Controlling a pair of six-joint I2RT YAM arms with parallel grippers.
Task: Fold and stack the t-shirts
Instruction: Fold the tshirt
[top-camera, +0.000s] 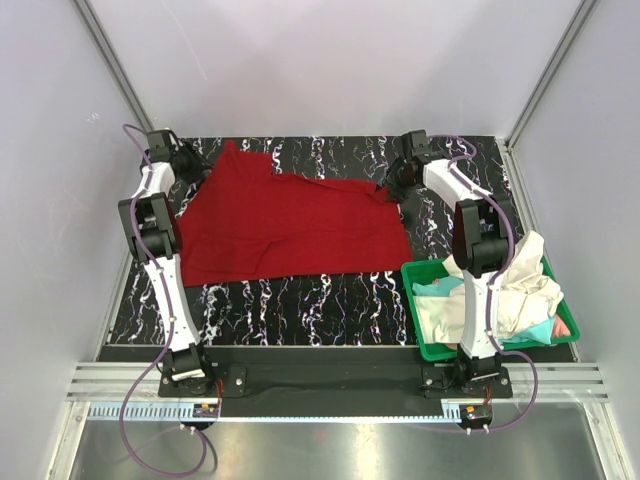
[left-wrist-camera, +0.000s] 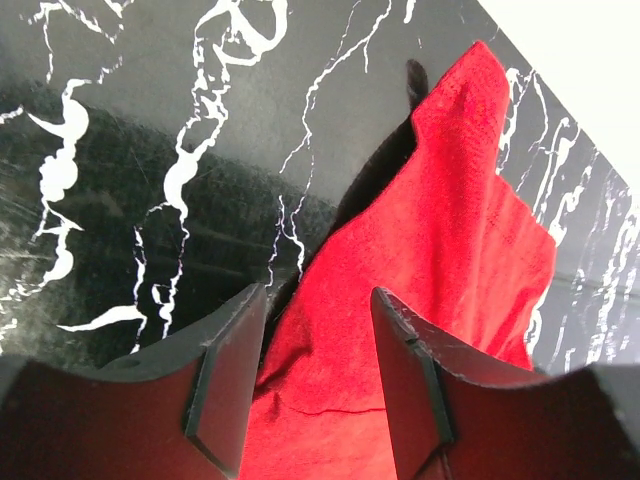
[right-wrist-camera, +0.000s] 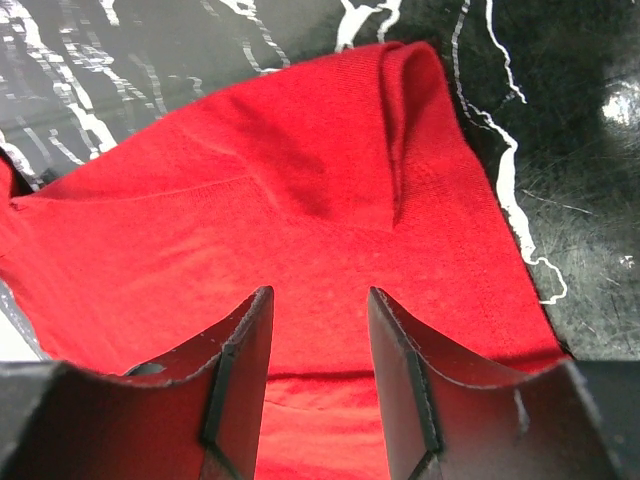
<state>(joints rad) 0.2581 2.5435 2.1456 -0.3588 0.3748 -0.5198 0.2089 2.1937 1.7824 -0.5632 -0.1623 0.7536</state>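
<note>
Top ext: red tee, long axis L-R

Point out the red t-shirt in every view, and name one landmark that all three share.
Top external: the red t-shirt lies spread out, left of centre.
Left wrist: it runs from bottom centre up to a peak at the upper right.
Right wrist: it fills the middle and left of the picture.
Shared landmark: the black, white-veined table top shows beside the shirt in all three.
</note>
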